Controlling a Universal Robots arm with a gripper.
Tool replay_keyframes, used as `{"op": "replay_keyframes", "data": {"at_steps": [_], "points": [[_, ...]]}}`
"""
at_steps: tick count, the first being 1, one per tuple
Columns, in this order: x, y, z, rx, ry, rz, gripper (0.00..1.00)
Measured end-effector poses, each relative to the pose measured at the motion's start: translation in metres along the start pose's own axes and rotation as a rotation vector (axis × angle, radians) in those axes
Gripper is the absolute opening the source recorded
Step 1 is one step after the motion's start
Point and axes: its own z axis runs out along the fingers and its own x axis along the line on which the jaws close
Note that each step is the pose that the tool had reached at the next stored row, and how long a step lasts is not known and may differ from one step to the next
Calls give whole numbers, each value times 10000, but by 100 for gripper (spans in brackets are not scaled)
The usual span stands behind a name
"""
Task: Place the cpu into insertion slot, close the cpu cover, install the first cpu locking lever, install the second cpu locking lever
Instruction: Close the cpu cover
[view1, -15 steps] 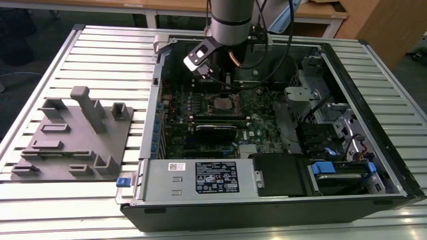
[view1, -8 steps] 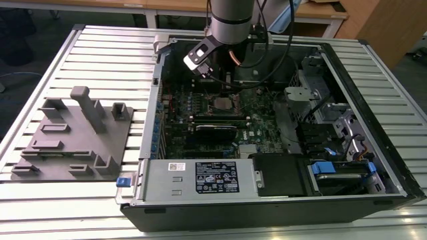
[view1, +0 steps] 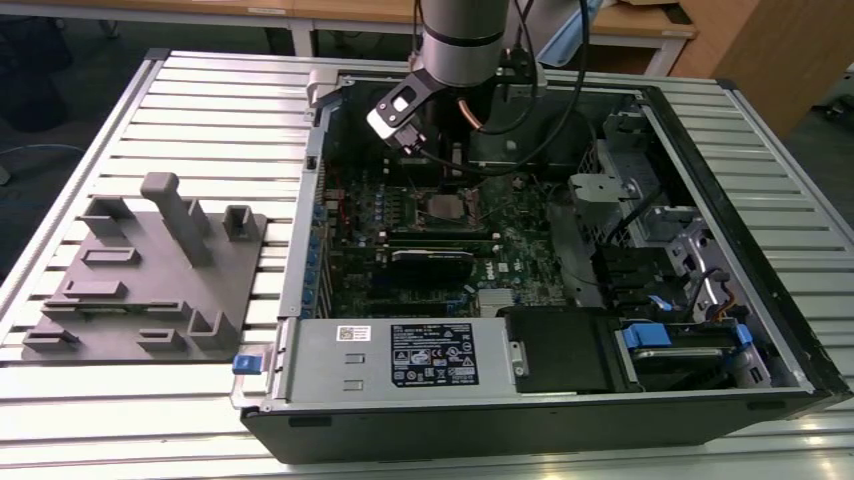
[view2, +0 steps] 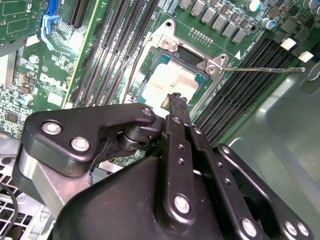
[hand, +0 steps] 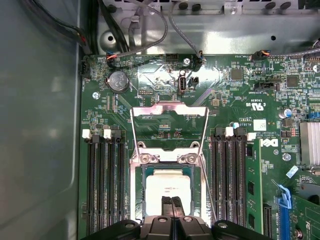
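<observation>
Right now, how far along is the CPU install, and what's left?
Done: the cpu lies in the insertion slot, but the cpu cover still stands open, bare board showing through its window. In hand: the gripper hangs over the chip, jaws shut on nothing. Left: the cover is still to close; one locking lever juts free from the socket corner in the second wrist view, so latching the levers looks undone.

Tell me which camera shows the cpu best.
The first wrist view: it faces the cpu squarely in the insertion slot, the gripper covering one edge. The second wrist view shows it slanted; the exterior view, from afar.
</observation>
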Motion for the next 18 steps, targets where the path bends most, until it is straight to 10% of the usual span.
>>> {"op": "replay_keyframes", "data": {"at_steps": [18], "points": [[1, 2, -36, 0, -1, 0, 11]]}}
